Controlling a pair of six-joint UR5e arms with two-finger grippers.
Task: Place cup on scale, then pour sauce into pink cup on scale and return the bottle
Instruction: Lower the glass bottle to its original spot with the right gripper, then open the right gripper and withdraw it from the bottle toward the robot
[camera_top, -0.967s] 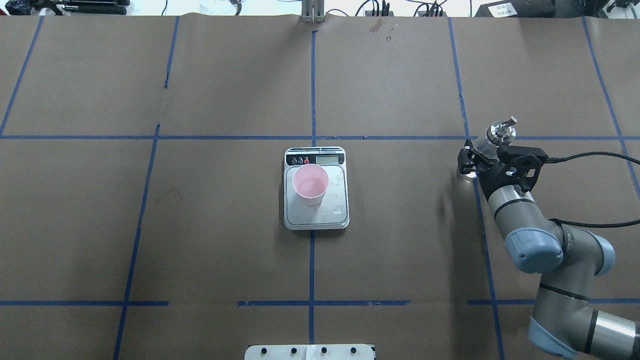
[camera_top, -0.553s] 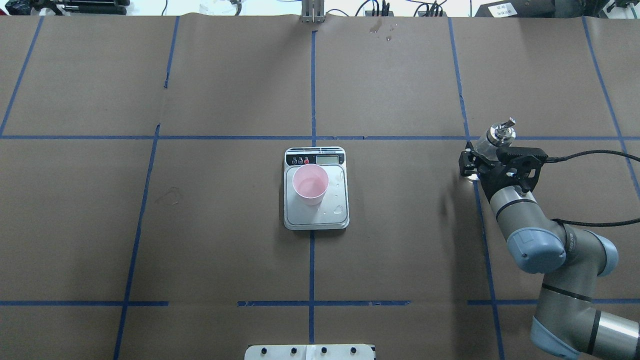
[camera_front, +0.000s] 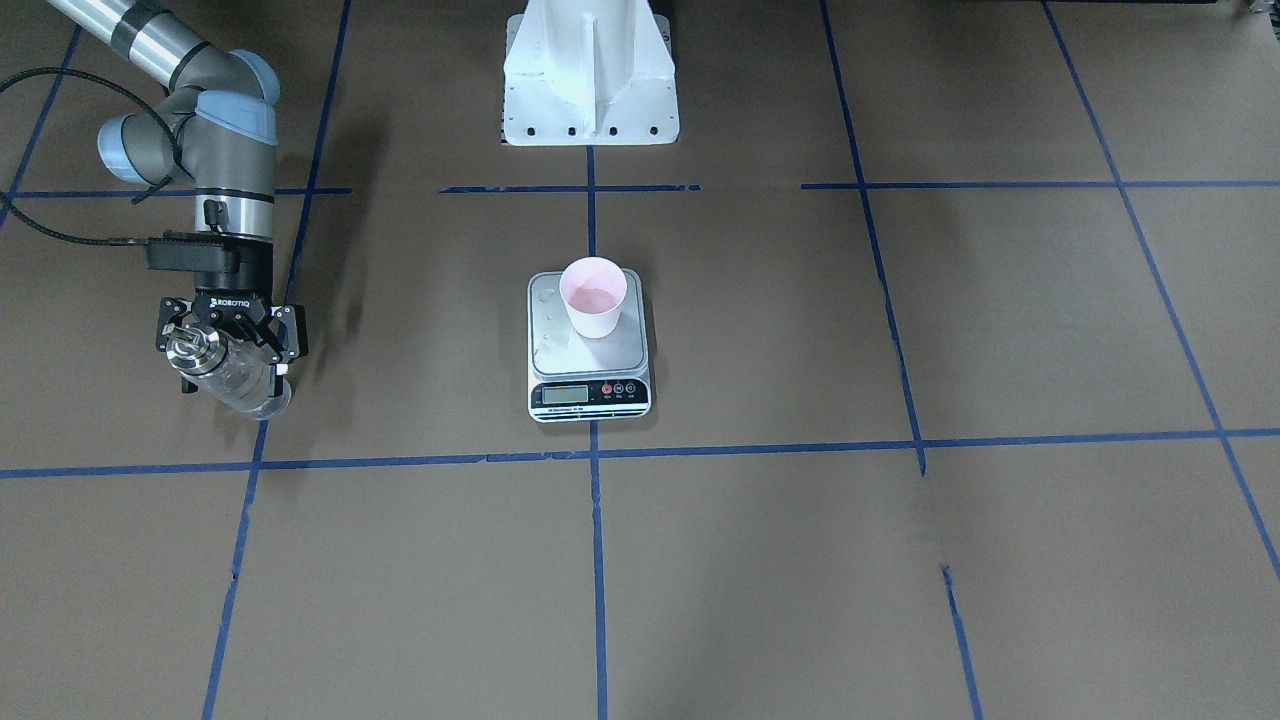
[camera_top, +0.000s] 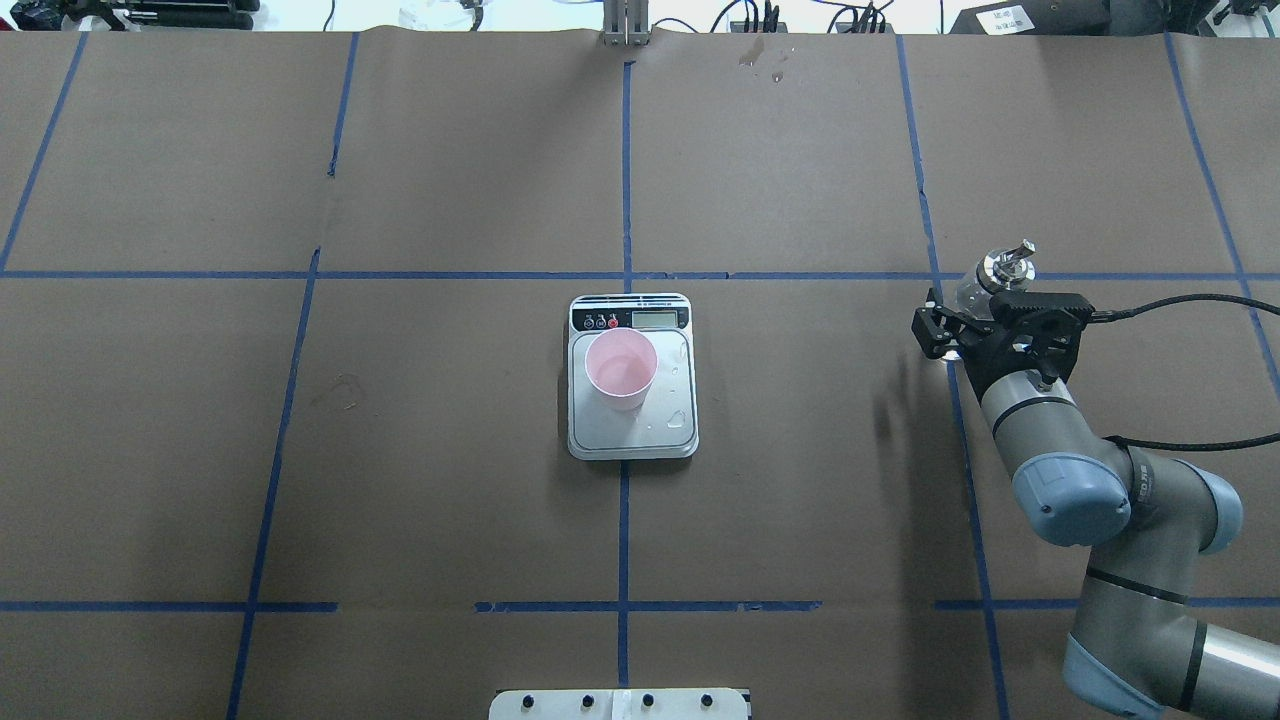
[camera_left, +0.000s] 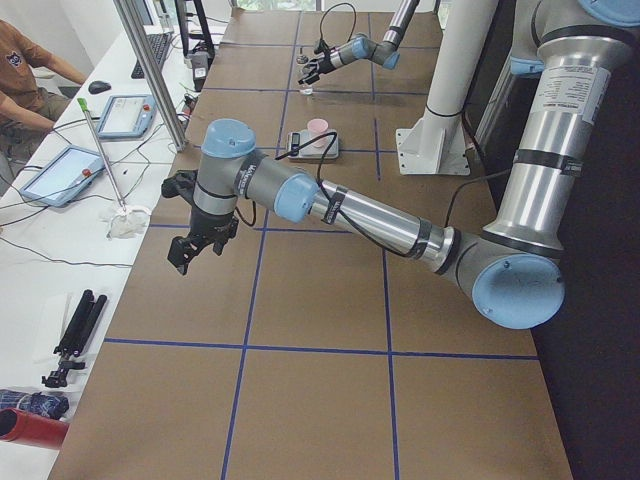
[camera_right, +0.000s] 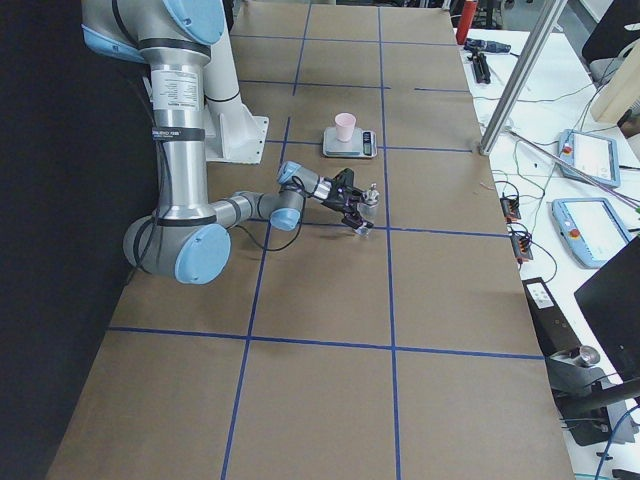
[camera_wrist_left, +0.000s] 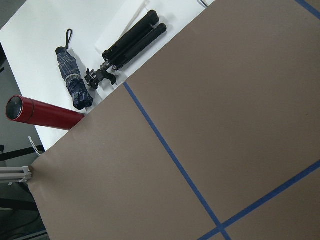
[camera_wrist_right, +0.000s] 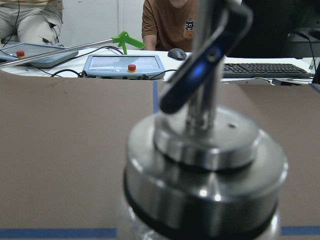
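The right gripper (camera_front: 230, 352) has spread its jaws over the past second. The finger nearer the scale (camera_top: 640, 432) now juts further out than it did, while the bottle (camera_top: 1001, 267) between them has barely shifted. That clear glass bottle stands upright on the table (camera_top: 450, 450), well apart from the scale on the right arm's side and roughly level with it. The fingers flank the glass on either side and no longer appear to press it.

On the scale's steel platform, near the middle, sits the pink cup (camera_top: 621, 368) with a shallow pool of sauce (camera_front: 593, 298) in its bottom. A few droplets glint on the platform just beside it.

Taken together, the pour looks finished and the bottle looks set back down. What seems left is the retreat — the right arm drawing clear without clipping the tall bottle and tipping it.

The left gripper (camera_left: 190, 250) hangs well away on the scale's opposite side. It shows only in the side camera, with its jaws spread.
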